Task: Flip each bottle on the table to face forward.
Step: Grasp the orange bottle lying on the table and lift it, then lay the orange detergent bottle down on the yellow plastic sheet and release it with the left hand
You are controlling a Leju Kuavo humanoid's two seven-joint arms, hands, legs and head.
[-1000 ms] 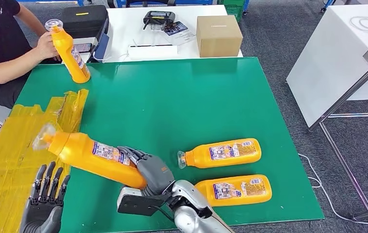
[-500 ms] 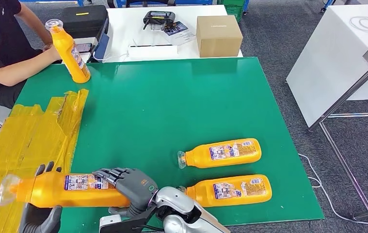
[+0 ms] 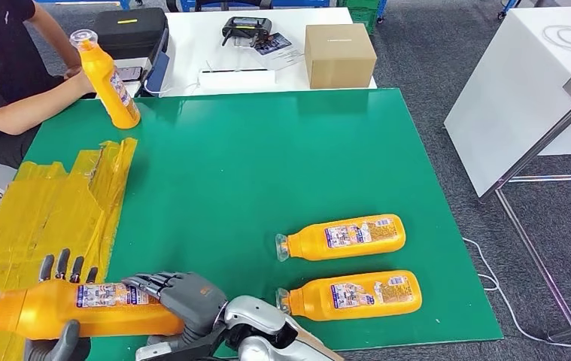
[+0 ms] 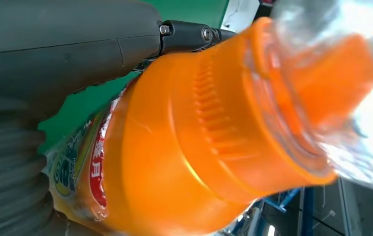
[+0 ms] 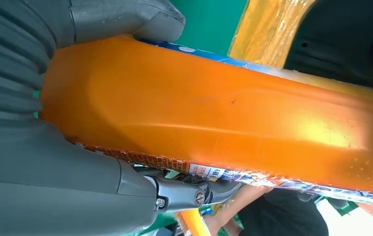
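Low at seven o'clock, an orange bottle (image 3: 79, 308) is held lying sideways over the green bench (image 3: 267, 165) edge, gripped by the right hand (image 3: 180, 293) with the left hand (image 3: 60, 304) open around it. Two more bottles (image 3: 342, 237) lie at five o'clock.
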